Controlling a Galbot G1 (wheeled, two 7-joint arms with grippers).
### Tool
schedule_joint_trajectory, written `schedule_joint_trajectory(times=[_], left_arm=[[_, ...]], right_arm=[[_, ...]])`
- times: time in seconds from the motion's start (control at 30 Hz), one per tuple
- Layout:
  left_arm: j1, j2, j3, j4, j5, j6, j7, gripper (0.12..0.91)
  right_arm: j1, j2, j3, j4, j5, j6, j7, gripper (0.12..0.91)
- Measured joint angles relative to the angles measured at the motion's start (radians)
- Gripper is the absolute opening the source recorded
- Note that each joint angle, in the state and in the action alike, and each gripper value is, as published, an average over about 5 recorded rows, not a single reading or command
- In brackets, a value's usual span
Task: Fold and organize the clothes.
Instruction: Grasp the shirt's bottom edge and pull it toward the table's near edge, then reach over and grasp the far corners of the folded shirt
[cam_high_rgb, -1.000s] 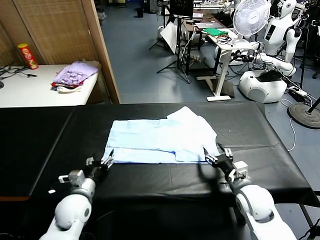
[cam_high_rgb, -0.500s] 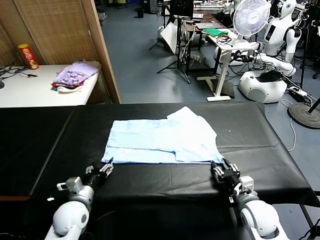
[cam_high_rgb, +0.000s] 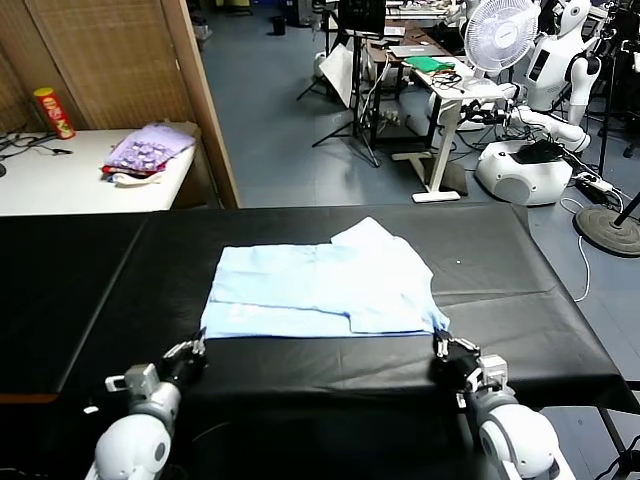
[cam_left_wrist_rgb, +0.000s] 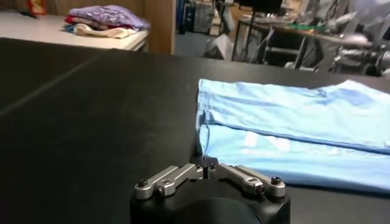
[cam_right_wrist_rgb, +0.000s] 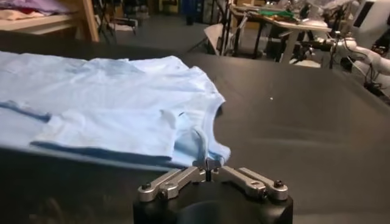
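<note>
Black surface (cam_high_rgb: 520, 290): near its front edge, the pale blue T-shirt's (cam_high_rgb: 320, 290) corners are pinched by left tool (cam_high_rgb: 188, 352) and right tool (cam_high_rgb: 446, 348).

Standing beyond the black table (cam_high_rgb: 90, 260): white side table (cam_high_rgb: 60, 180), wooden partition (cam_high_rgb: 205, 100), white fan (cam_high_rgb: 503, 35), cluttered desks (cam_high_rgb: 430, 60) on perhaps grey-blue floor (cam_high_rgb: 280, 120).

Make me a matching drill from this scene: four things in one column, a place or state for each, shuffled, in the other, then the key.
Things:
1. T-shirt
2. left gripper
3. right gripper
4. purple pile

Places or states:
A. on the white side table
B. shut at the shirt's near left corner
C. spread on the black table
D. shut at the shirt's near right corner

Pairs: 1-C, 2-B, 3-D, 4-A
</note>
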Motion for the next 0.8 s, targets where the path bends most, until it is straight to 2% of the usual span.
schedule_joint_trajectory(times=[0.07,0.13,0.27,0.37,0.47,0.53,0.57,0.67,0.73,0.8], left_arm=[[0.037,0.002,-0.013,-0.034,0.009,0.002,-0.008,0.125],[0.076,0.002,-0.026,-0.067,0.014,0.004,-0.013,0.125],[0.151,0.002,-0.051,-0.126,0.021,0.007,-0.016,0.13],[0.191,0.002,-0.072,-0.162,0.037,0.023,-0.016,0.18],[0.218,0.007,-0.092,-0.195,0.051,0.051,-0.016,0.342],[0.232,0.012,-0.106,-0.215,0.054,0.07,-0.017,0.493],[0.239,0.015,-0.114,-0.226,0.054,0.078,-0.017,0.544],[0.246,0.028,-0.139,-0.257,0.043,0.095,-0.013,0.7],[0.23,0.041,-0.153,-0.269,0.017,0.11,-0.011,0.766],[0.192,0.06,-0.156,-0.264,-0.026,0.129,-0.018,0.788]], right_arm=[[-0.015,-0.004,-0.001,0.015,0.007,-0.013,0.001,0.133],[-0.031,-0.009,0.0,0.032,0.017,-0.029,0.005,0.182],[-0.064,-0.021,0.009,0.077,0.035,-0.07,0.024,0.38],[-0.085,-0.03,0.023,0.117,0.051,-0.109,0.042,0.531],[-0.092,-0.042,0.043,0.161,0.079,-0.137,0.057,0.687],[-0.08,-0.051,0.057,0.18,0.098,-0.14,0.06,0.751],[-0.066,-0.057,0.061,0.184,0.107,-0.137,0.061,0.778],[0.013,-0.073,0.056,0.16,0.121,-0.124,0.063,0.795],[0.095,-0.079,0.033,0.113,0.129,-0.113,0.069,0.797],[0.192,-0.081,-0.003,0.05,0.14,-0.101,0.077,0.798]])
